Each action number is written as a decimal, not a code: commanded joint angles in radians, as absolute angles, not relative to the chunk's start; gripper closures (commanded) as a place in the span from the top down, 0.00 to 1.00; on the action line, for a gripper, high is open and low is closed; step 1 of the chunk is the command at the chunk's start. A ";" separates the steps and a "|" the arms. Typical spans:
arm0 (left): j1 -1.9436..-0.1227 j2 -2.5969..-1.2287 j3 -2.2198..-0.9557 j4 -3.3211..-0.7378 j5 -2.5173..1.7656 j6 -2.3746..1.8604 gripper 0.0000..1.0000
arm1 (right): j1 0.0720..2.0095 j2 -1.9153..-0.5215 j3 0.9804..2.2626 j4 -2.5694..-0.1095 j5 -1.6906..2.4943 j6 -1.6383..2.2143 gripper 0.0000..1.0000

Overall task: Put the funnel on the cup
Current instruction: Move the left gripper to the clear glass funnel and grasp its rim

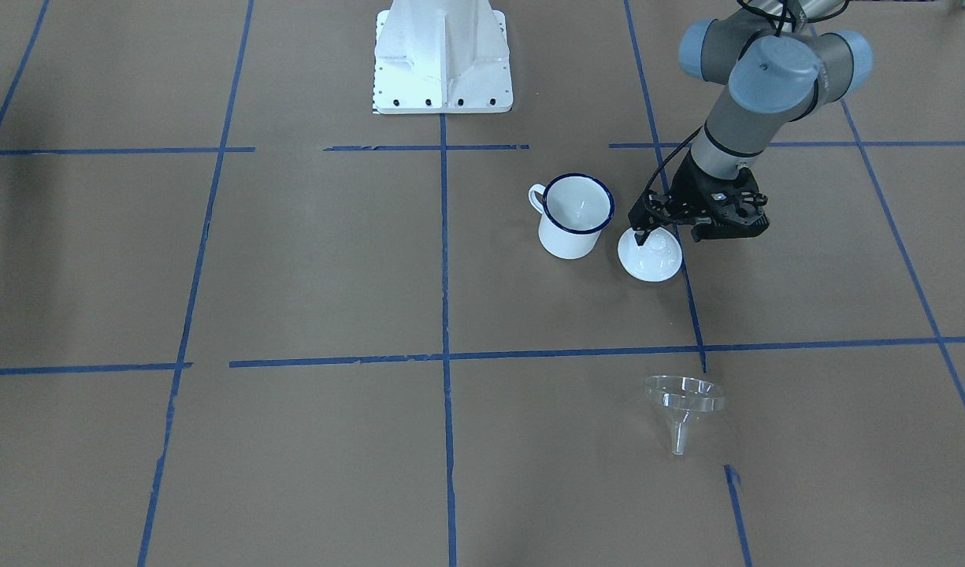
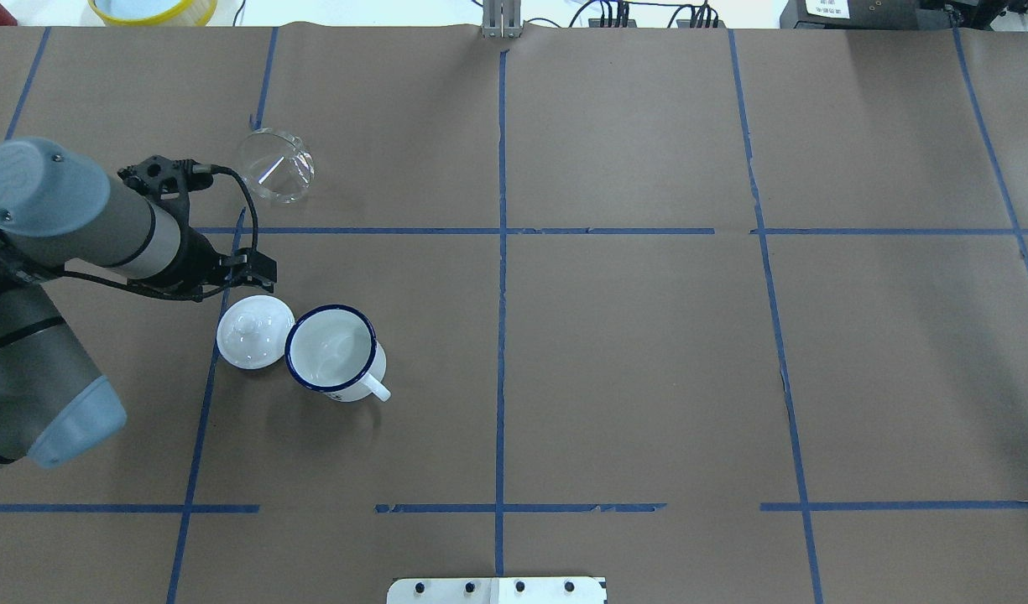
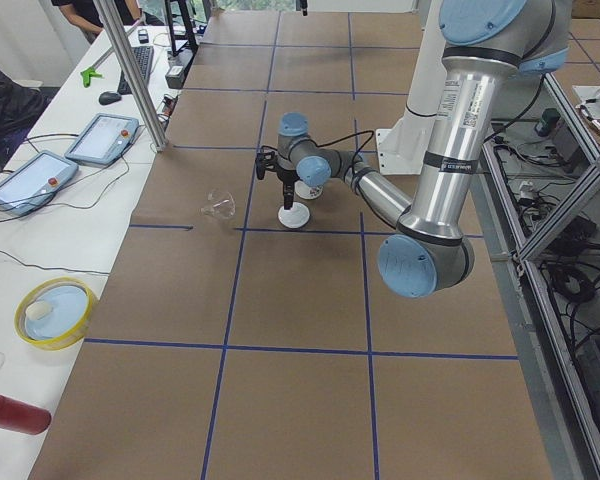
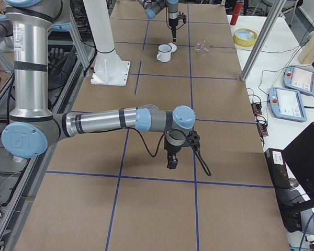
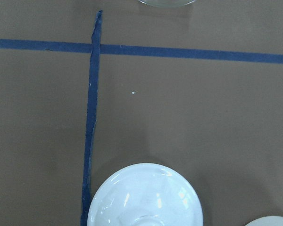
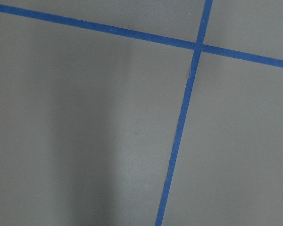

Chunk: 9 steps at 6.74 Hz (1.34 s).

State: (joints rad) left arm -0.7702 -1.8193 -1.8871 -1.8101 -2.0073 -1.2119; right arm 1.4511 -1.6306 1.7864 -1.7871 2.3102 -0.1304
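The left pincer [image 1: 642, 236] pointed straight down over the round white knobbed lid [image 1: 650, 254]. Its fingers were dark against dark, and we could not tell how far apart they stood, but they were clear of the knob. We saw nothing lifted in it. The lid lay flat on the brown paper-covered tabletop [image 2: 648, 377], on a blue tape line, just beside the cup [image 1: 577, 214]. The cup, a white enamel mug with a dark blue rim, stood upright and open-mouthed, its loop handle turned away from the lid. We could not be sure whether lid and cup touched.

The funnel [image 1: 683, 405] lay beyond the lid on the side away from the robot, across a blue line. It was well apart from the cup, clear and tipped over, with its thin spout pointing away from the robot.

The right pincer [image 4: 172, 163] hung far off over bare paper. It showed only in the side views, so we could not tell its opening.
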 commanded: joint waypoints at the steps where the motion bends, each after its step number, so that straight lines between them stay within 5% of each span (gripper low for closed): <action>1: -0.872 -1.877 -1.913 -1.801 -2.043 -1.459 1.00 | 1.451 -1.631 1.787 -1.787 2.310 -0.130 1.00; 3: -0.905 -1.954 -1.837 -1.824 -1.996 -1.640 1.00 | 1.451 -1.631 1.787 -1.787 2.310 -0.130 1.00; 7: -0.827 -2.054 -1.493 -2.131 -1.631 -1.966 1.00 | 1.451 -1.631 1.787 -1.787 2.310 -0.130 1.00; 9: -0.816 -2.069 -1.444 -2.158 -1.592 -1.977 1.00 | 1.451 -1.631 1.787 -1.787 2.310 -0.130 1.00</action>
State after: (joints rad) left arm -0.8242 -2.0604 -1.4724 -2.1394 -1.6145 -1.9689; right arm 1.4512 -1.6306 1.7871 -1.7871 2.3102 -0.1304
